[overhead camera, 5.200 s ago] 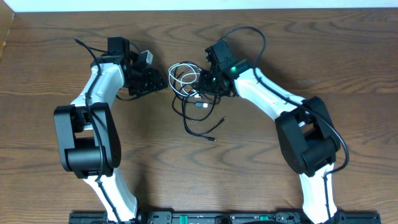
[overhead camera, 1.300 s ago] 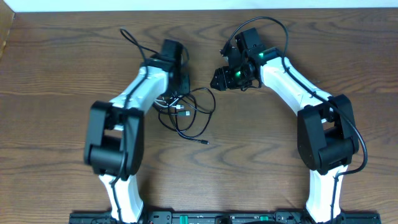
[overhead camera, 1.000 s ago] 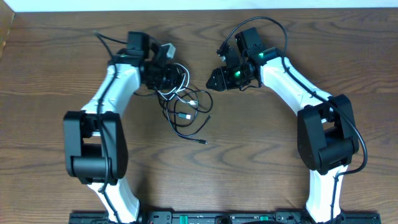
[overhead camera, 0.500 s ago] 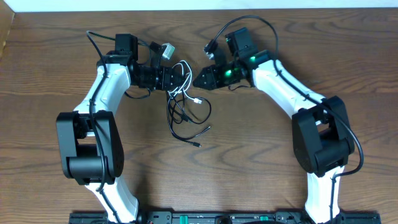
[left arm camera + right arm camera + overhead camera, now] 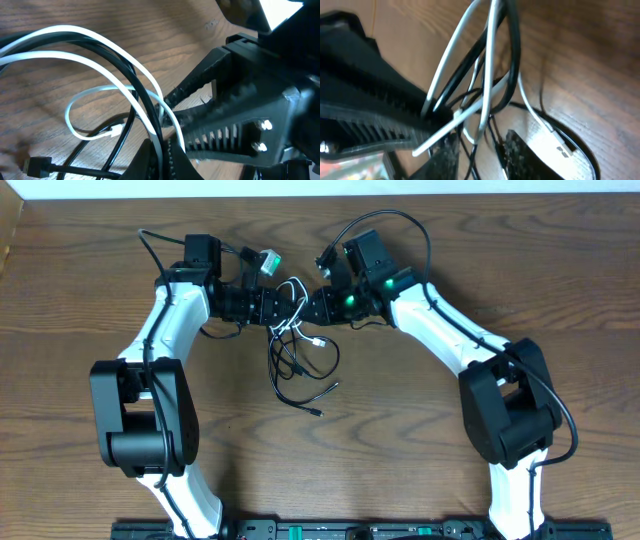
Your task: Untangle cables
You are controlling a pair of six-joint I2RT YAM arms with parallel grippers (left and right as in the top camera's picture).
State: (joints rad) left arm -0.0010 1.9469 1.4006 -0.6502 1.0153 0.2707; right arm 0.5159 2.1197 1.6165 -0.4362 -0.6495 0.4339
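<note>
Open bench (image 5: pixel 520 270) surrounds the tangle. Both arms reach inward, tips nearly meeting. The left gripper (image 5: pixel 270 308) jaws pinch the black cable (image 5: pixel 120 68) and white cable (image 5: pixel 75 57) — loops trail back toward the arm bases. The right gripper (image 5: pixel 313 307) jaws stand narrow around strands; we cannot tell whether they grip.

The setting was a robotics laboratory test bench. Two white-and-black articulated units, the left arm (image 5: pixel 170 320) and the right arm (image 5: pixel 430 330), stood at a black mounting rail (image 5: pixel 330 530) that ran along the near edge of a wood-grain table (image 5: pixel 60 380). A green indicator light (image 5: pixel 349 302) glowed on the right arm. A plain white strip (image 5: pixel 300 187) bordered the far edge. The work material on the tabletop was a small bundle of thin cables (image 5: pixel 295 365).
</note>
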